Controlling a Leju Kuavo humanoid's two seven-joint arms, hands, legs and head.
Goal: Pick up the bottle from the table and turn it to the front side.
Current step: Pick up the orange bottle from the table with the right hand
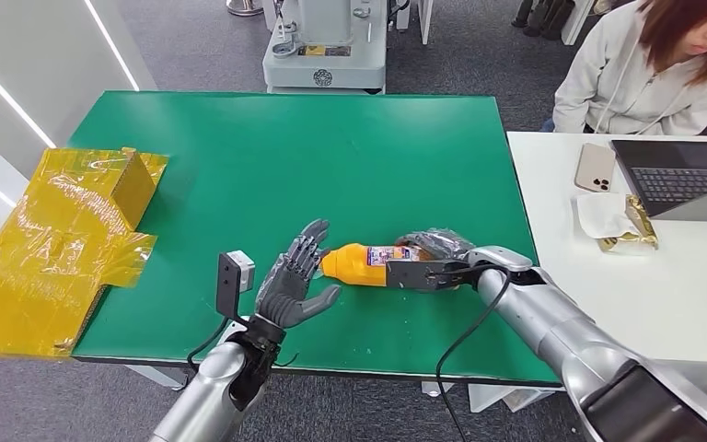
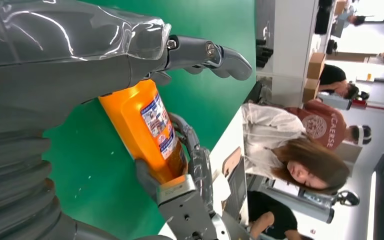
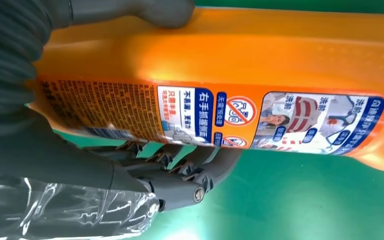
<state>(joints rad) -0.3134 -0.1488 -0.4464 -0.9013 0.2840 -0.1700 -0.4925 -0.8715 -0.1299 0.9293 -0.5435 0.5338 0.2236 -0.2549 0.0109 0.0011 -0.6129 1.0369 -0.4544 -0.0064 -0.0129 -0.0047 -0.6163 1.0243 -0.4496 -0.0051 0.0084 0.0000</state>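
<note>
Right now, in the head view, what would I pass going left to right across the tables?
Yellow wrapped box → left robot hand → orange bottle → right robot hand → phone → laptop.

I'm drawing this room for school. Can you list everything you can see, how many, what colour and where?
bottle: one, orange with a printed label, lying on its side near the front edge of the green table, gripped by the right hand
table: one, green top, in the middle
side table: one, white, to the right of the green one
box: one, yellow, at the green table's left edge
laptop: one, dark, on the white table
phone: one, pale, beside the laptop
person: one, light grey top, sitting behind the white table
left hand: one, dark grey, open, beside the bottle's neck
right hand: one, dark grey, around the bottle's base
</note>
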